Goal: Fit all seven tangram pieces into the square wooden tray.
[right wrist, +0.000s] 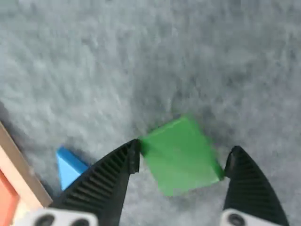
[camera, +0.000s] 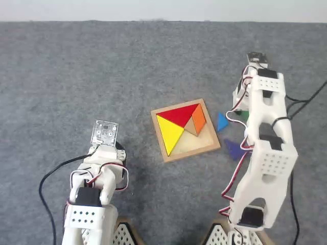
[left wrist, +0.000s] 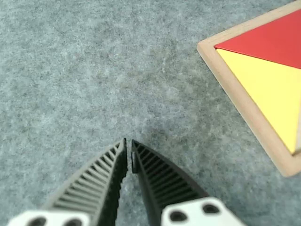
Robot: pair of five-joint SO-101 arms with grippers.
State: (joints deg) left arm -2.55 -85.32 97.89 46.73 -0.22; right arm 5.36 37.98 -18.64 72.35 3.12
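Note:
The square wooden tray (camera: 190, 152) lies mid-table holding a red triangle (camera: 180, 114), a yellow triangle (camera: 169, 133), an orange piece (camera: 199, 118) and a small tan triangle (camera: 190, 126). Its corner (left wrist: 244, 101) appears in the left wrist view with the red piece (left wrist: 268, 40) and the yellow piece (left wrist: 270, 84). My left gripper (left wrist: 128, 142) is shut and empty over bare carpet left of the tray. My right gripper (right wrist: 184, 153) is open, its jaws on either side of the green square (right wrist: 181, 155), which rests on the carpet. A blue triangle (right wrist: 69, 165) lies beside it, near the tray edge (right wrist: 19, 176).
A light-blue triangle (camera: 221, 122) and a dark-blue piece (camera: 234, 149) lie on the grey carpet right of the tray, partly under the right arm (camera: 265, 153). The green piece (camera: 243, 115) peeks out beside that arm. Open carpet spreads behind and left of the tray.

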